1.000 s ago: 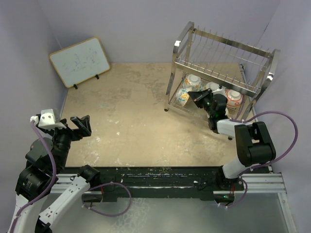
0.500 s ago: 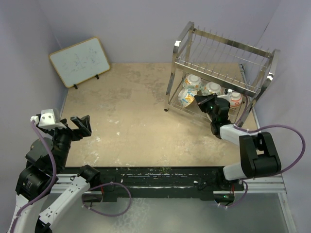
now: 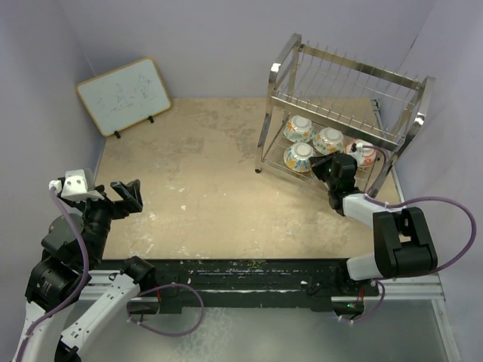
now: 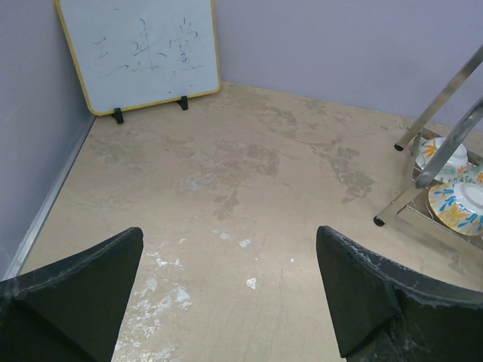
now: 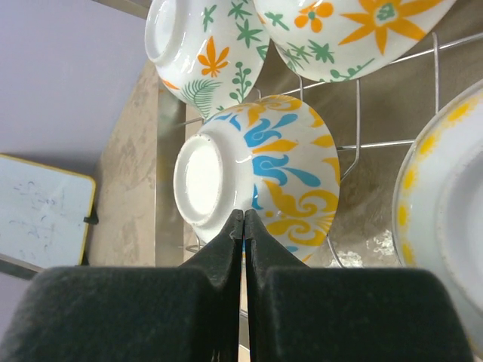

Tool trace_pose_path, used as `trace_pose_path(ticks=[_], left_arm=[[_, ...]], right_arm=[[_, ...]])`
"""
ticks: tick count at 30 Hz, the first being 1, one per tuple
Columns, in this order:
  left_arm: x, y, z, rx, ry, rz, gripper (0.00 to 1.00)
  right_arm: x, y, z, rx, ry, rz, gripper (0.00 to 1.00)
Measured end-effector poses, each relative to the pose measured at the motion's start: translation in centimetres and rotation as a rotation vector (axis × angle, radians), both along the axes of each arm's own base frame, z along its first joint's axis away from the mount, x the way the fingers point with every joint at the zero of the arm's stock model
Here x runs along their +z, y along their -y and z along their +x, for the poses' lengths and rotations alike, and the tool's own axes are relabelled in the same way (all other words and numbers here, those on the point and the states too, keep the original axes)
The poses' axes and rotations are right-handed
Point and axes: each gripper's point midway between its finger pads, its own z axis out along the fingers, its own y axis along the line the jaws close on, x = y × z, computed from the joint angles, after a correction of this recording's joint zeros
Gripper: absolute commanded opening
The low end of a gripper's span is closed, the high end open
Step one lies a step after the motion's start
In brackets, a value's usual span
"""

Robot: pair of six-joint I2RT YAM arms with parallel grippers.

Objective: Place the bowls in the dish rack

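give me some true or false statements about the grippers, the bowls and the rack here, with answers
1. The left gripper is open with nothing between its fingers. True.
2. The right gripper has its jaws spread wide. False: they are shut, with the tips pressed together right by the blue-and-orange bowl.
3. The bowls sit on the upper tier of the dish rack. False: the visible ones are all on the lower tier, and the upper tier shows none.
4. The whiteboard stands at the far left of the table, well apart from the dish rack. True.
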Motion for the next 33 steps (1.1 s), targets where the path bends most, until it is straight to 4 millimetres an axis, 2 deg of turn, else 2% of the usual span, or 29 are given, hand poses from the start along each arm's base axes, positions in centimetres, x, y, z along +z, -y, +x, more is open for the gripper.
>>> trace_pose_path(ticks=[7, 11, 17, 20, 25, 29, 33], left_arm=[[-0.2, 0.0, 0.1, 0.000, -0.005, 0.003, 0.99], [-0.2, 0.1, 0.1, -0.004, -0.004, 0.001, 0.99], [-0.2, 0.3, 0.1, -0.014, -0.004, -0.003, 0.99], [0.0, 0.5, 0.3, -0.017, -0.001, -0.008, 0.99], [-0.4, 1.2, 0.9, -0.035, -0.019, -0.001, 0.99], [-1.2, 2.1, 1.7, -0.055, -0.051, 0.006, 0.99], [-2.1, 3.0, 2.5, -0.079, -0.086, 0.014, 0.99]], right_arm=[[0.7, 0.4, -0.4, 0.004, 0.009, -0.052, 0.00], [1.5, 0.5, -0.7, 0.018, 0.024, -0.085, 0.08], [1.6, -0.1, -0.9, 0.065, 0.030, -0.101, 0.10], [1.6, -1.7, -1.3, 0.118, 0.033, -0.118, 0.11], [1.6, -7.2, -3.3, 0.255, 0.042, -0.177, 0.14], [2.4, -10.9, -5.1, 0.347, 0.058, -0.236, 0.28], [3.7, -13.5, -5.6, 0.415, 0.074, -0.321, 0.50]])
